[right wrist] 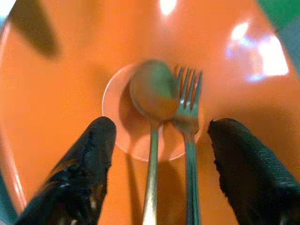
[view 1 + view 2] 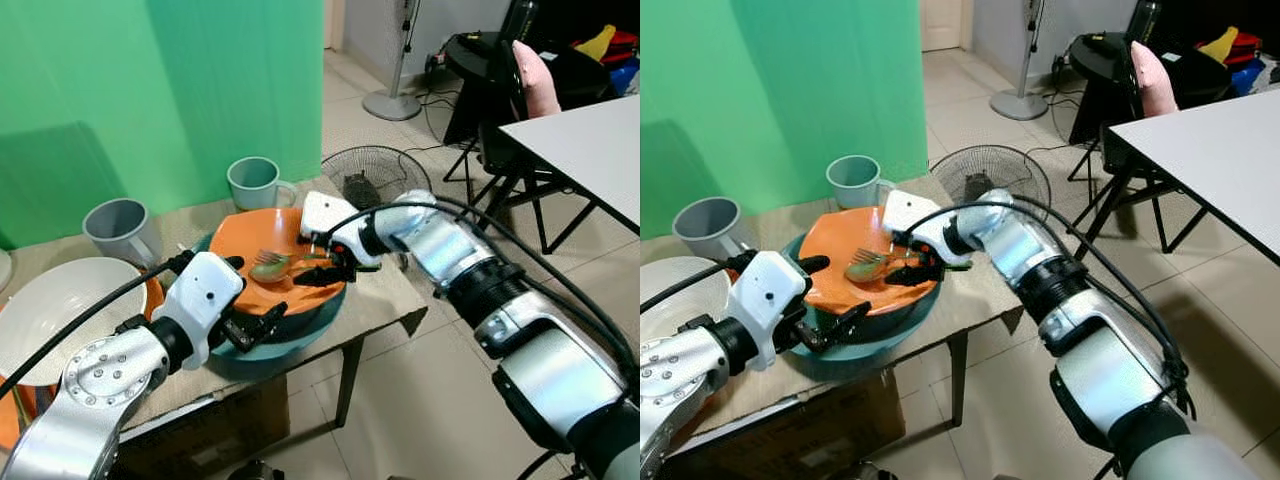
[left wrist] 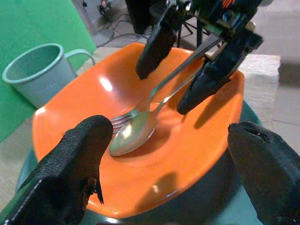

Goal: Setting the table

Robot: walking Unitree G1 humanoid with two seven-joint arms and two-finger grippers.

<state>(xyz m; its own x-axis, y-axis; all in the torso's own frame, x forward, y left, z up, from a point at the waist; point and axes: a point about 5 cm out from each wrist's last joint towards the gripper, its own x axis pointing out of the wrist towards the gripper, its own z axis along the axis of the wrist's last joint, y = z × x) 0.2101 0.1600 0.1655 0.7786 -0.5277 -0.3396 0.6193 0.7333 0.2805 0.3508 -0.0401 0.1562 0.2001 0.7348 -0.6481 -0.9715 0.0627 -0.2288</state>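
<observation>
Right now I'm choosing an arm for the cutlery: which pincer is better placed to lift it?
Right. The right pincer already straddles the spoon and fork handles in the orange bowl; the left pincer sits open at the bowl's near rim.

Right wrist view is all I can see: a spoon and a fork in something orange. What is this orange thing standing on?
Observer: The orange bowl sits nested inside a dark teal bowl on the cloth-covered table.
Operator: Where is the other arm?
Observer: The left gripper is open, its fingers on either side of the bowls' near rim.
Operator: Any cups nearby?
Observer: Yes, a pale green mug and a grey mug stand behind the bowls.
</observation>
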